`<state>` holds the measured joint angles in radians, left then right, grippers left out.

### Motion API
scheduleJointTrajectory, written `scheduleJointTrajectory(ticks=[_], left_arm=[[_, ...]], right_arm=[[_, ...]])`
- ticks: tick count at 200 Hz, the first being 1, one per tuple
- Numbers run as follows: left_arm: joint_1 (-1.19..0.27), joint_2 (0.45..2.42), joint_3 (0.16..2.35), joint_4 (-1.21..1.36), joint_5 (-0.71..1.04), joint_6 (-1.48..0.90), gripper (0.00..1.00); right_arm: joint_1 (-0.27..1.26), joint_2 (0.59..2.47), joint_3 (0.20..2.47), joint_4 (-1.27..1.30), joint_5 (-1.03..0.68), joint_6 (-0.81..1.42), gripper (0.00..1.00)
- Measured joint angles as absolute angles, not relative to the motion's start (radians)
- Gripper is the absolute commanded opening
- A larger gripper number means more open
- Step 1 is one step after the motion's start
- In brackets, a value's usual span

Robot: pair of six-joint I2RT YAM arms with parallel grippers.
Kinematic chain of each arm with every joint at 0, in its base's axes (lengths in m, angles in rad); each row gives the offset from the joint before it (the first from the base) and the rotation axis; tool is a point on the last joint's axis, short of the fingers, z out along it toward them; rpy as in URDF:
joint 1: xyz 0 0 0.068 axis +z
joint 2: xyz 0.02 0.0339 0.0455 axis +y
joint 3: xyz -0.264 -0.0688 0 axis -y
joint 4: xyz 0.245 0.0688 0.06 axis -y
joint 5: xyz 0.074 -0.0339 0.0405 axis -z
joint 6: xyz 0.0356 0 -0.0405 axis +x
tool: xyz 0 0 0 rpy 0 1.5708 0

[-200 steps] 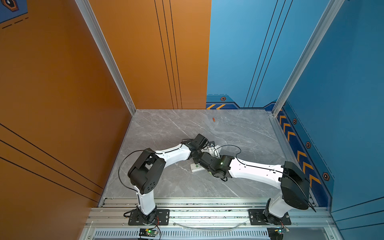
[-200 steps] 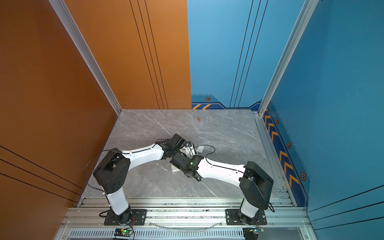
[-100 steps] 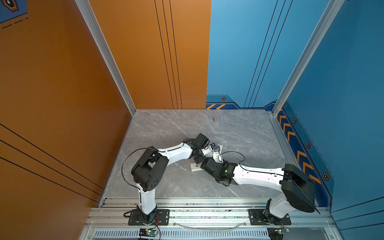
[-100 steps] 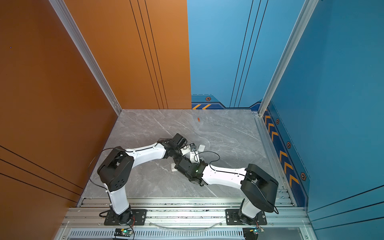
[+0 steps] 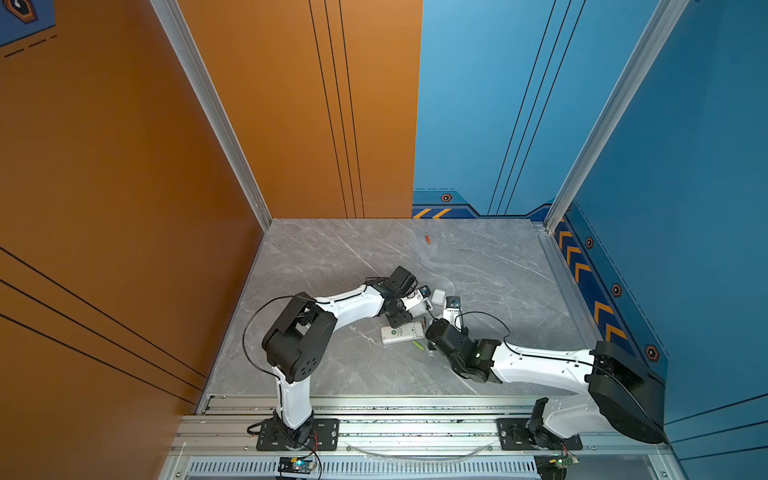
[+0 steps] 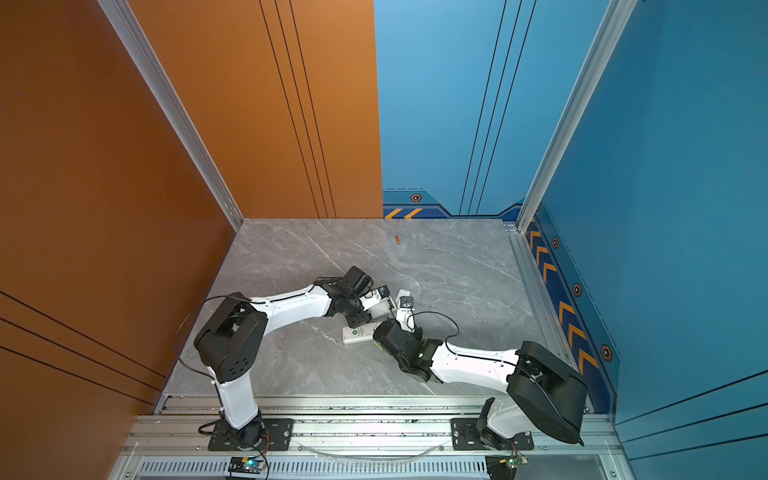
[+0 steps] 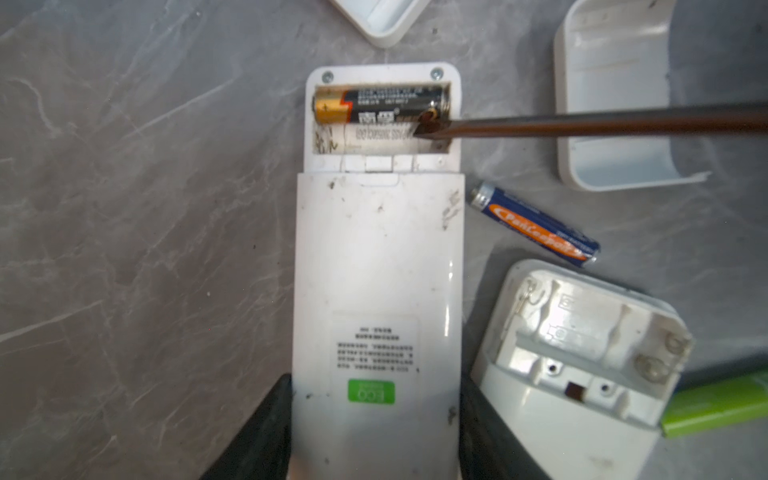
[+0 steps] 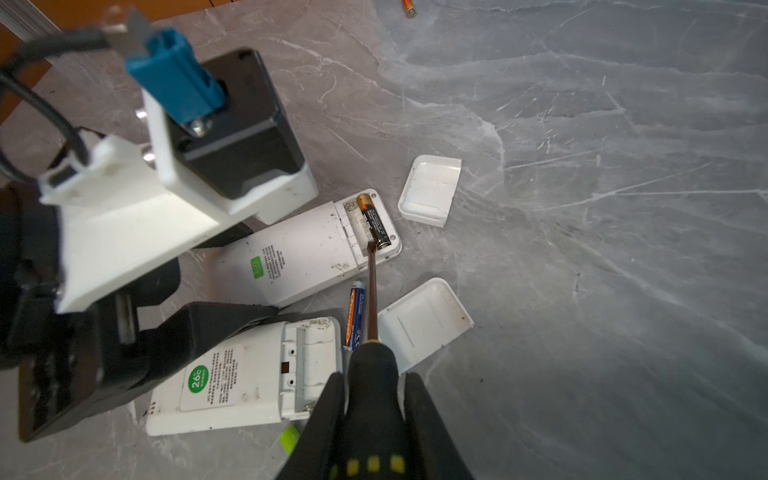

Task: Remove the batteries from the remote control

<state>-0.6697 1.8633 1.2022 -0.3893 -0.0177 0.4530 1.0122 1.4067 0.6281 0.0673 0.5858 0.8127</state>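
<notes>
My left gripper (image 7: 374, 415) clamps the remote (image 7: 378, 257). The right gripper (image 8: 374, 415) pinches the screwdriver (image 8: 371, 365), its tip at the last battery (image 7: 378, 106) in the bay. The blue battery (image 7: 536, 224), green battery (image 7: 715, 403) and, far back, orange battery (image 5: 427, 239) lie out. I reckon there's one to go.

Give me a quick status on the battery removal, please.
Left gripper clamped on remote. Right gripper holds screwdriver, tip at black-and-gold battery in its bay. Nothing blocking.

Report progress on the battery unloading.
Done: the white remote with the round green sticker has an empty bay; a blue-and-orange battery, a lime green battery and a small orange battery lie loose. In hand: left gripper clamps the other white remote; right gripper holds a black-and-yellow screwdriver at its black-and-gold battery. Left: that battery.
</notes>
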Motion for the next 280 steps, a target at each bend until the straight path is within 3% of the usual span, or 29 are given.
scheduleJointTrajectory(ticks=[236, 280], left_arm=[[-0.661, 1.879, 1.216, -0.442, -0.007, 0.418, 0.25], [-0.662, 1.878, 1.211, -0.437, -0.023, 0.419, 0.25]], right_arm=[[0.995, 1.392, 0.477, 0.455, 0.712, 0.680, 0.00], [0.928, 1.346, 0.513, 0.303, 0.580, 0.681, 0.00]])
